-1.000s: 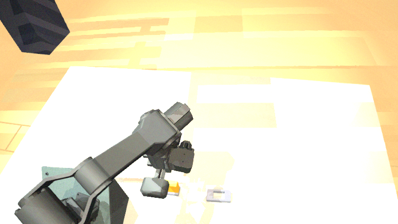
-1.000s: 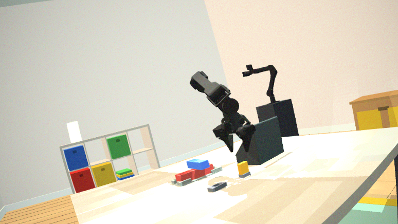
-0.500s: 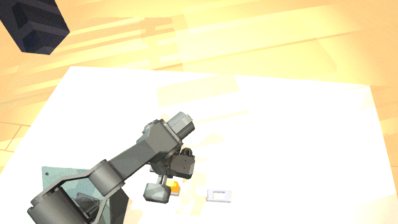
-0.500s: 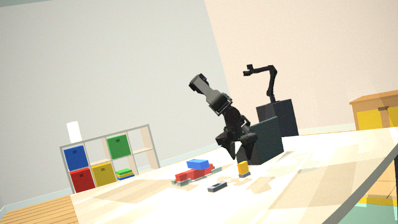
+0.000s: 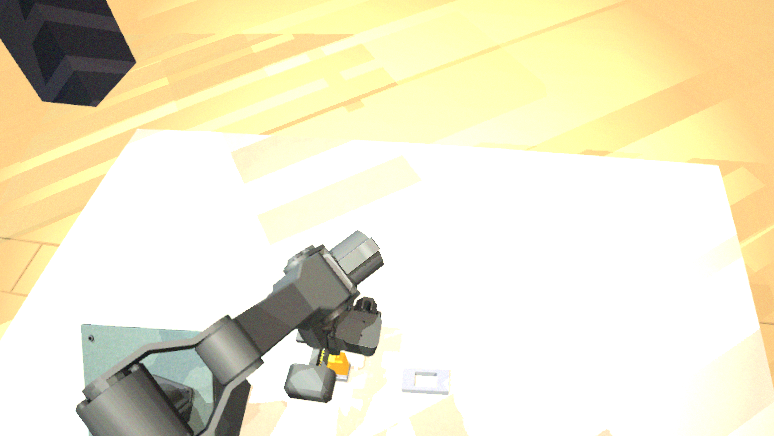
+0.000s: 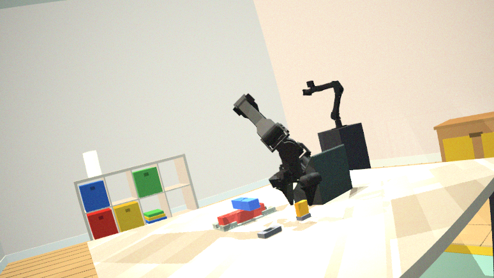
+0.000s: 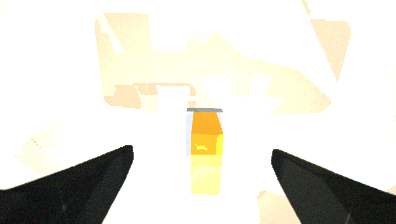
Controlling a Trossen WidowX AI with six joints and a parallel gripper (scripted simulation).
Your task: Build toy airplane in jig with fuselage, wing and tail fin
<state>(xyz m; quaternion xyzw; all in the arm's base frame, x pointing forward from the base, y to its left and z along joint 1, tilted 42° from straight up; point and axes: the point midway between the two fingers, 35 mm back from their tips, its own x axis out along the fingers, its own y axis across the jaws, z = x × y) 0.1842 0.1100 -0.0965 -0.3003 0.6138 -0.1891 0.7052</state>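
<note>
Fingers of my gripper (image 5: 331,346) (image 6: 300,204) (image 7: 202,152) stand wide open, empty; from above, the arm partly hides the yellow tail fin (image 5: 339,363) (image 6: 301,208) (image 7: 206,150).
</note>
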